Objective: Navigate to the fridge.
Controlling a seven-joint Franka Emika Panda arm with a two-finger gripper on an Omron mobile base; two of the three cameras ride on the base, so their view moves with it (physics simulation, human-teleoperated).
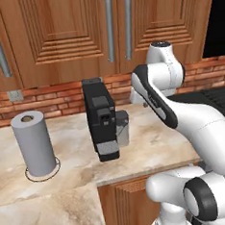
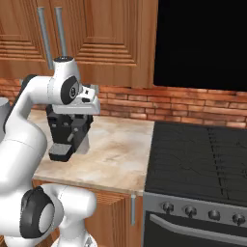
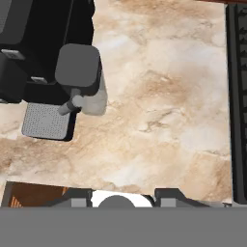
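Note:
The fridge is out of view; no tall light-grey appliance stands in front of me. My arm is folded up over the marble counter [image 1: 70, 159], and the hand [image 2: 86, 102] hangs beside a black coffee machine [image 1: 101, 118]. In the hand view my gripper [image 3: 121, 197] points down at the counter [image 3: 159, 106]. Its two dark fingertips [image 3: 76, 197] stand wide apart, open, with nothing between them.
A grey paper towel roll [image 1: 35, 143] stands on the counter at the left. A black-topped stove [image 2: 202, 154] with knobs adjoins the counter on the right, under a black microwave [image 2: 202, 43]. Wooden wall cabinets [image 1: 68, 31] and a brick backsplash [image 2: 183, 103] close off the back.

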